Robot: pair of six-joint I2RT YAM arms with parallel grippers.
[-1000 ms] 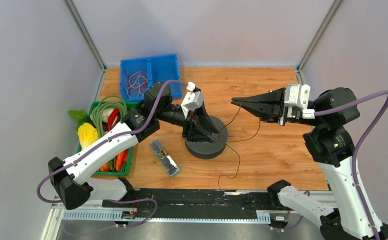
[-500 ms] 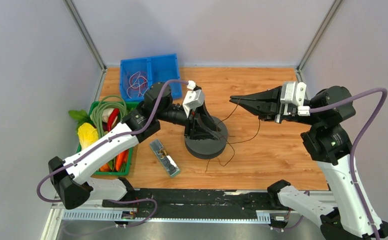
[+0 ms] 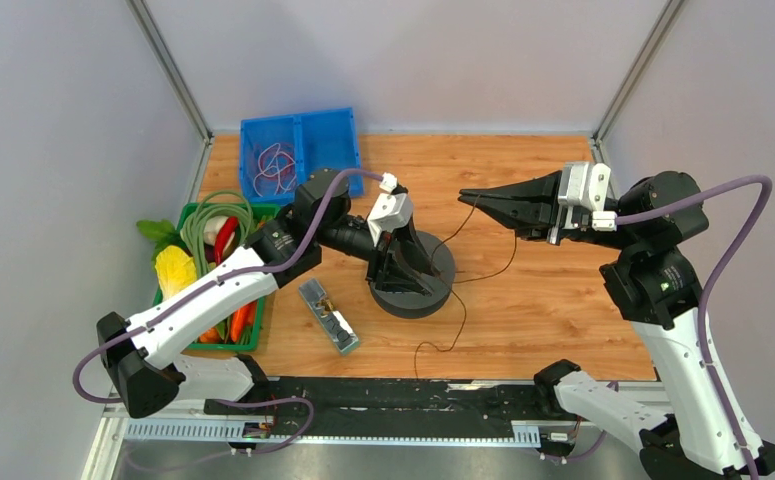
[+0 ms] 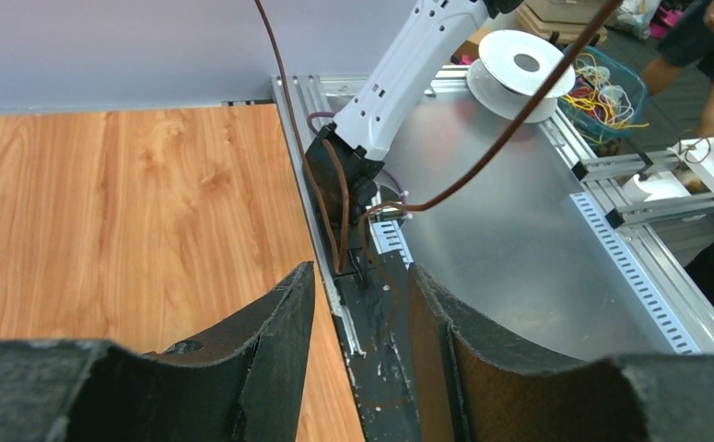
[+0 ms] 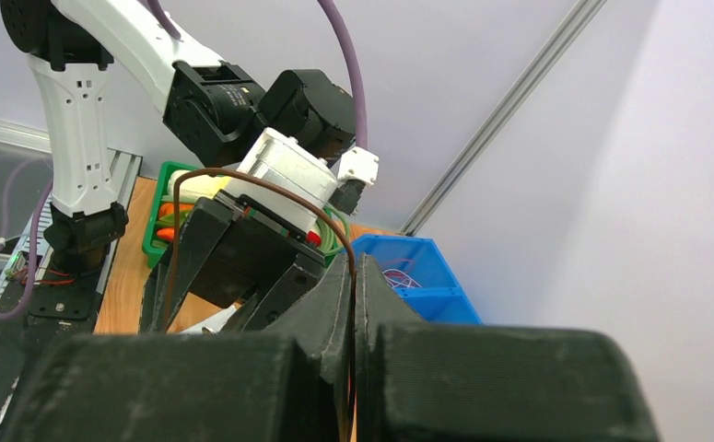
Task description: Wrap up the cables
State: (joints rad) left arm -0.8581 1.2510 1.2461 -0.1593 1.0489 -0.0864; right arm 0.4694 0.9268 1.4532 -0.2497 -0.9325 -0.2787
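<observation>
The cable [image 3: 462, 318] is a thin dark wire running from the black spool [image 3: 441, 292] at table centre up to my right gripper [image 3: 466, 196], with a loose loop trailing toward the near edge. My right gripper is shut on the cable and holds it in the air, right of and behind the spool. In the right wrist view the cable [image 5: 270, 189] arcs out from the closed fingertips [image 5: 353, 267]. My left gripper [image 3: 415, 272] is held above the spool, jaws open with nothing between them [image 4: 357, 285]. The cable [image 4: 523, 122] crosses the left wrist view in front of it.
A blue bin [image 3: 335, 132] with red and white wires stands at the back left. A green basket [image 3: 189, 212] with vegetables and a coiled green hose is on the left. A small rectangular device [image 3: 328, 315] lies left of the spool. A black rail [image 3: 393, 395] runs along the near edge.
My right gripper has moved slightly back and left with the cable. The loose loop on the table has slid left toward the spool. My left gripper shifted a little above the spool.
</observation>
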